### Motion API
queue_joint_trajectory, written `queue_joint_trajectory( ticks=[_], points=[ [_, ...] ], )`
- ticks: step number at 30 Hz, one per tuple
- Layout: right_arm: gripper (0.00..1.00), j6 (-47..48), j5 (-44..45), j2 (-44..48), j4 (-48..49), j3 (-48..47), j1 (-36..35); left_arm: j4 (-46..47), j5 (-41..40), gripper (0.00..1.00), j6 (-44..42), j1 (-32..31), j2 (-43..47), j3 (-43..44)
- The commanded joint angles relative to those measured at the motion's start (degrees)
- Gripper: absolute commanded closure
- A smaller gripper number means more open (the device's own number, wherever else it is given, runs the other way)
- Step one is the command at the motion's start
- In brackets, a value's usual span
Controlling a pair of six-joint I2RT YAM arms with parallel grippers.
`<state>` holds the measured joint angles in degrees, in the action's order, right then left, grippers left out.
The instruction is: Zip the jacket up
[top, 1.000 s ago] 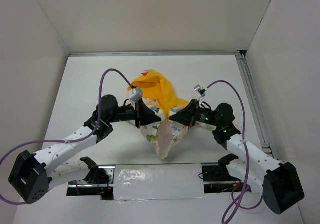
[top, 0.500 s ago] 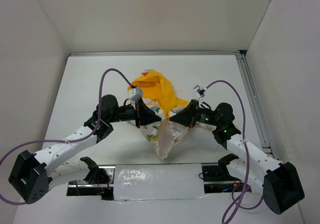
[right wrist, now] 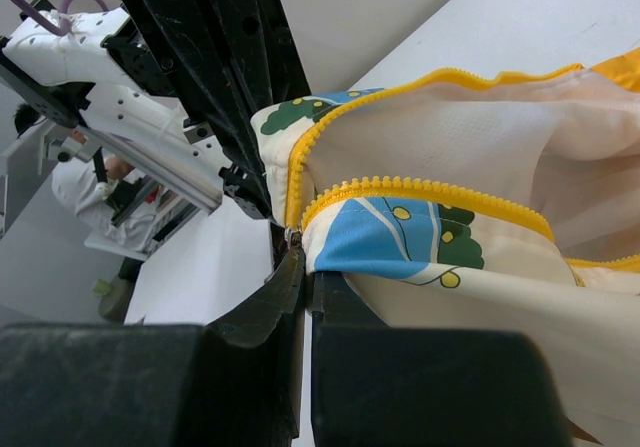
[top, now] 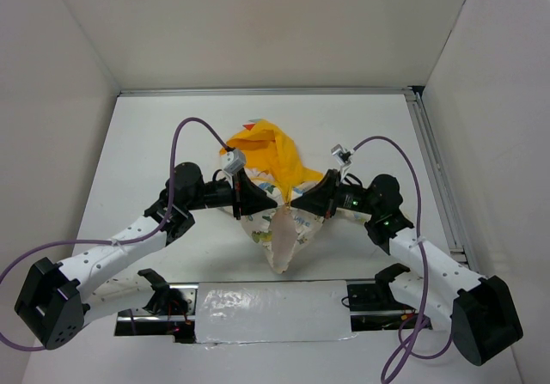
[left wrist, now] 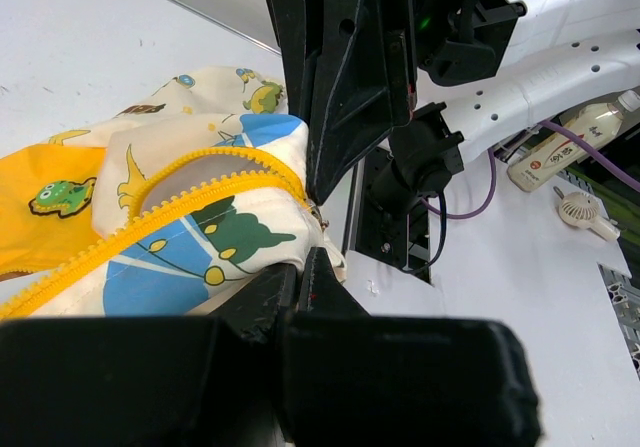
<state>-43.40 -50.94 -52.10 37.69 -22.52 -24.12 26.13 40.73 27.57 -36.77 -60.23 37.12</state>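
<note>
The jacket [top: 279,225], cream with a cartoon animal print, hangs bunched between my two grippers, and its yellow hood [top: 271,156] lies behind them. My left gripper [top: 271,200] is shut on one front edge beside the yellow zipper teeth [left wrist: 190,202]. In the left wrist view its jaws [left wrist: 304,263] meet under the printed fabric [left wrist: 215,247]. My right gripper [top: 296,200] is shut on the opposite front edge. In the right wrist view its jaws [right wrist: 303,259] pinch the corner where a small metal zipper end [right wrist: 292,235] shows. The two zipper rows [right wrist: 430,189] are apart.
White walls enclose the white table [top: 155,135], with a metal rail [top: 438,178] along its right side. A silver taped strip [top: 271,302] runs between the arm bases. A bottle [left wrist: 570,142] and a small fan [left wrist: 583,212] lie beyond the table edge.
</note>
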Motion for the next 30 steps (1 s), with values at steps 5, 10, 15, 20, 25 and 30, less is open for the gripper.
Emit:
queue_joint_trajectory(
  ticks=[5,10,15,20,25,30],
  points=[
    [1.00,1.7,-1.4,0.2,0.0,-3.1,-0.1,4.3,0.0,1.00,0.1,0.3,-0.7,1.0],
    [1.00,2.3,-0.5,0.3,-1.2,-3.3,-0.1,4.0,-0.6,1.00,-0.1,0.3,0.0,0.5],
    [1.00,2.0,-1.1,-0.5,-1.0,-3.5,-0.1,3.5,-0.4,1.00,-0.7,0.3,1.2,0.1],
    [1.00,1.3,-0.7,-0.2,0.1,-3.2,-0.1,3.0,0.0,1.00,-1.2,0.3,0.9,0.4],
    [1.00,0.8,-0.9,0.0,0.8,-3.7,-0.1,3.0,0.9,1.00,-1.3,0.3,0.5,0.4],
    [1.00,0.4,-2.2,-0.4,0.8,-4.5,-0.1,3.6,0.8,1.00,-0.9,0.3,0.3,-0.4]
  ],
)
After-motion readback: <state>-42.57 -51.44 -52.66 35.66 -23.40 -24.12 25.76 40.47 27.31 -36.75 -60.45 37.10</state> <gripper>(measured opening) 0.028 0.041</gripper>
